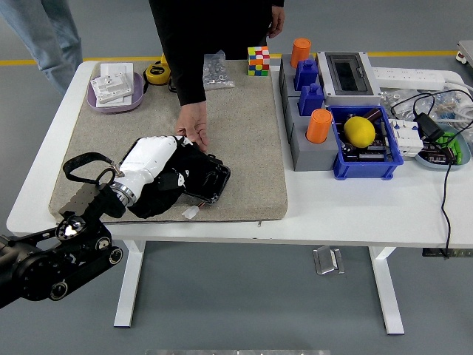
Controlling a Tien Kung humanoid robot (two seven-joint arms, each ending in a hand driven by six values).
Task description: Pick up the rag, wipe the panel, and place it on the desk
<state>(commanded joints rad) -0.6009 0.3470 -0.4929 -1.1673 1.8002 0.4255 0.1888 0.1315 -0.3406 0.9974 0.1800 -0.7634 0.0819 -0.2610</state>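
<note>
My left hand (151,168) lies on the black panel (205,181) near the mat's (244,133) front edge, finger state undeterminable, while a person's hand (191,124) steadies the panel's far edge.

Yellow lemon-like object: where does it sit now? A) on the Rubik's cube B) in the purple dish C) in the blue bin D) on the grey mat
C: the yellow object lies inside the blue bin, right of the grey mat.
</note>
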